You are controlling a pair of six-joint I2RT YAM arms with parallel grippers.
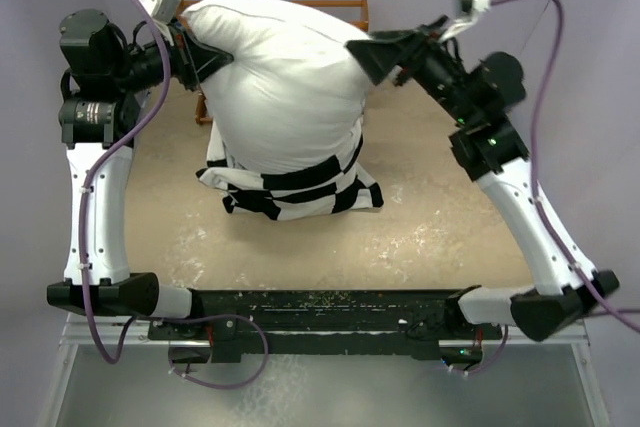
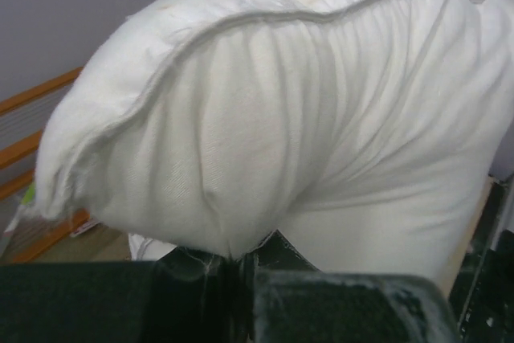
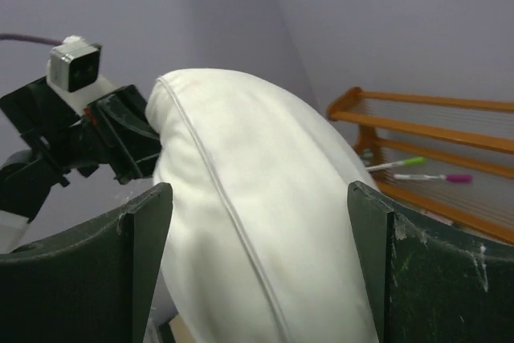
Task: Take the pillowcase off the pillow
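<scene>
**Top external view: case slid low, pillow pinched in my left pincer**

From above, most of the pillow [image 1: 290,87] is bare and stands up between my two pincers. The pillowcase [image 1: 300,192] lies bunched well below them on the table [image 1: 430,237], wrapped round the pillow's bottom end. I judge the job largely done. What is left is to lift that last end free of the checkered folds, and I cannot tell how deep it sits in them.

My left pincer [image 1: 205,59] is clamped narrow on a pucker of the pillow's white cloth. My right pincer [image 1: 372,55] is at the opposite upper corner and grips nothing.

The left wrist view shows what the top one hides: the cloth gathers into creases that run straight down into my closed jaws. The case is out of sight there.

The right wrist view shows my right fingers [image 3: 144,230] spread wide, with the pillow between them. I cannot tell whether it touches them. Beyond it sits my left pincer, and off to the side a wooden rack [image 3: 434,130] holds two markers [image 3: 438,177].
</scene>
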